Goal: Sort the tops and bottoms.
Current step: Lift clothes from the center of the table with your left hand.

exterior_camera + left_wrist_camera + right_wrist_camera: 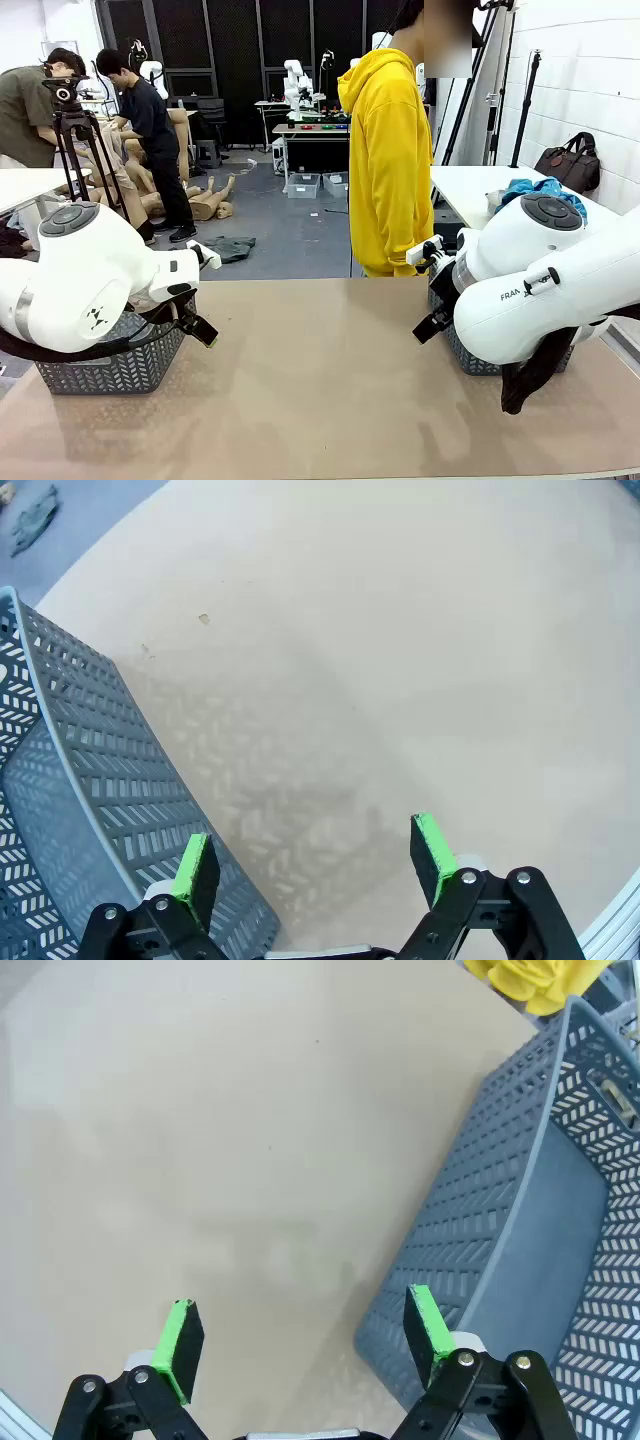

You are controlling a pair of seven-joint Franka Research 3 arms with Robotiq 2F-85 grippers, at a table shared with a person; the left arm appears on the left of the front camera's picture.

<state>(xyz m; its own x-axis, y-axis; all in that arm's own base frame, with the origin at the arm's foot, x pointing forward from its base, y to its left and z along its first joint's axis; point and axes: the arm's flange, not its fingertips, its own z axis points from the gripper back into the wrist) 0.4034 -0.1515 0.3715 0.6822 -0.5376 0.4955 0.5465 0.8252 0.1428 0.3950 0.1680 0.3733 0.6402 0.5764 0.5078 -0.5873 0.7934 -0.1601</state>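
The left gripper (212,298) hangs at about 8 o'clock of the front view, beside the inner wall of the left grey mesh basket (110,372), and its jaws stand wide apart with nothing between them. In the left wrist view this gripper (315,855) looks down on the bare tabletop (400,660), and one green pad (197,865) stands in front of the wall of the left basket (90,770), which lies toward 8 o'clock. The right gripper (420,290) hangs at about 4 o'clock of the front view, beside the right grey mesh basket (470,362), also wide open and holding nothing. In the right wrist view the right gripper (302,1332) is above the tabletop (200,1110), with its basket (520,1210) toward 3 o'clock. A person in a yellow hoodie (385,160) stands at about 1 o'clock, at the far edge of the tabletop (320,400). The garments (540,188), a heap of blue and turquoise cloth, lie at about 2 o'clock on a white side table (470,190) behind the right arm, well apart from both baskets; I cannot tell the pieces apart.
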